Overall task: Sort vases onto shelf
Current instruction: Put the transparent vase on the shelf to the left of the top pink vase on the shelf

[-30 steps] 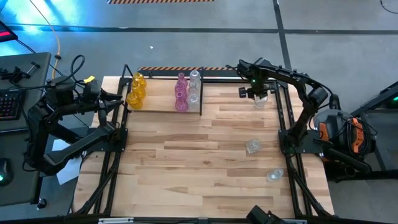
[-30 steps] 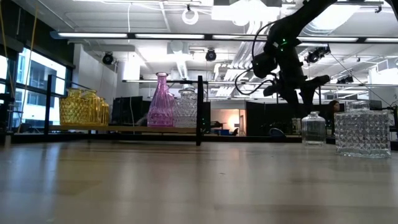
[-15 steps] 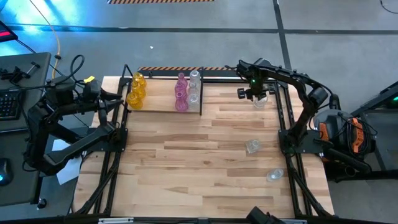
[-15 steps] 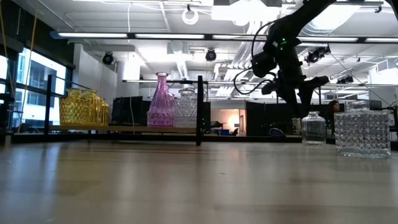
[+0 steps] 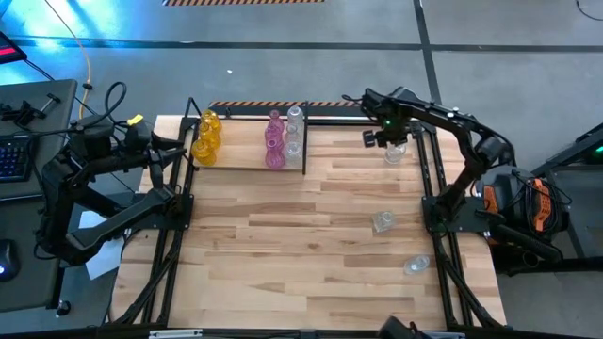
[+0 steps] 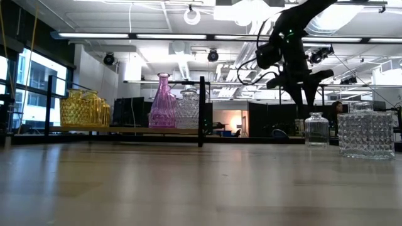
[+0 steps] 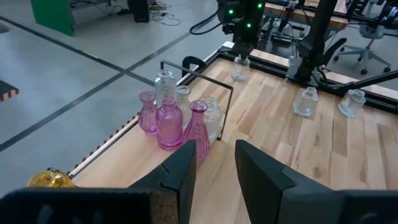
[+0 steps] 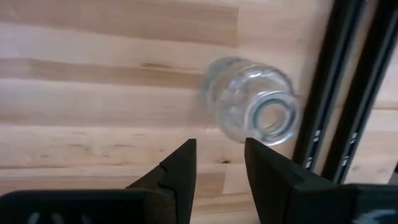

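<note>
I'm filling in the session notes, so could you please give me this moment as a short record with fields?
shelf contents: the shelf at the table's far left holds amber vases, pink vases and clear vases
loose vases: three clear ones stand on the table: far vase, middle vase, near vase
right gripper: open, empty, hovering above the far vase
left gripper: open, empty, waiting at the table's left edge, facing the shelf
</note>
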`<state>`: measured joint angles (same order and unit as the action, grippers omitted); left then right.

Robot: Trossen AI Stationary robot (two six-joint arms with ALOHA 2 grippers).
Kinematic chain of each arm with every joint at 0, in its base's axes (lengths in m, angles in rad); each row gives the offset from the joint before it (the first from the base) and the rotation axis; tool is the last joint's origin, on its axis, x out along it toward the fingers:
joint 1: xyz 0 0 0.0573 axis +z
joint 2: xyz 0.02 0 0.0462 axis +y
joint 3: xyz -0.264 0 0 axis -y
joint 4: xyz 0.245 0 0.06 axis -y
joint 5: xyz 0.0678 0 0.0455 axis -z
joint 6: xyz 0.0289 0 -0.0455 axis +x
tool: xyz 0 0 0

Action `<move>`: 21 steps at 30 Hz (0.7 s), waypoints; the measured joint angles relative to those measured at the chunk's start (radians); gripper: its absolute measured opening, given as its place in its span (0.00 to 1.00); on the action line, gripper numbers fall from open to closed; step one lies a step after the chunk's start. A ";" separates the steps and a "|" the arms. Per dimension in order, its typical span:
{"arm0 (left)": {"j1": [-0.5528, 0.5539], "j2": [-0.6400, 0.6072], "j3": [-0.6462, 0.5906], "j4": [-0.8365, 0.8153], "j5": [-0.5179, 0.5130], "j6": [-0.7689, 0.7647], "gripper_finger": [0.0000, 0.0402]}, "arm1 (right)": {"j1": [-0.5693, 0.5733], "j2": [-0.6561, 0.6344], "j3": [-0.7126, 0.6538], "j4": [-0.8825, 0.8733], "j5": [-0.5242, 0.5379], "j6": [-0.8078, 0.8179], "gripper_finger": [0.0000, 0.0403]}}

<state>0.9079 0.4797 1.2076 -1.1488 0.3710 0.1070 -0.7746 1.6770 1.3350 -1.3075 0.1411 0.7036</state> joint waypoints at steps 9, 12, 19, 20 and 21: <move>0.000 0.015 0.001 0.010 -0.001 -0.021 0.26 | -0.037 -0.009 -0.008 0.001 0.035 -0.011 0.29; 0.000 0.019 0.001 0.010 -0.001 -0.027 0.26 | -0.049 -0.009 -0.008 0.013 0.036 -0.025 0.29; 0.000 0.019 0.001 0.010 0.000 -0.052 0.26 | -0.057 -0.009 -0.008 0.011 0.036 -0.031 0.29; 0.000 0.019 0.001 0.010 0.000 -0.052 0.26 | -0.057 -0.008 -0.008 0.011 0.036 -0.030 0.29; 0.000 0.019 0.001 0.010 0.000 -0.053 0.26 | -0.057 -0.005 -0.008 0.011 0.035 -0.028 0.29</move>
<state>0.9081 0.4984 1.2083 -1.1389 0.3706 0.0544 -0.8318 1.6723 1.3270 -1.2964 0.1756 0.6752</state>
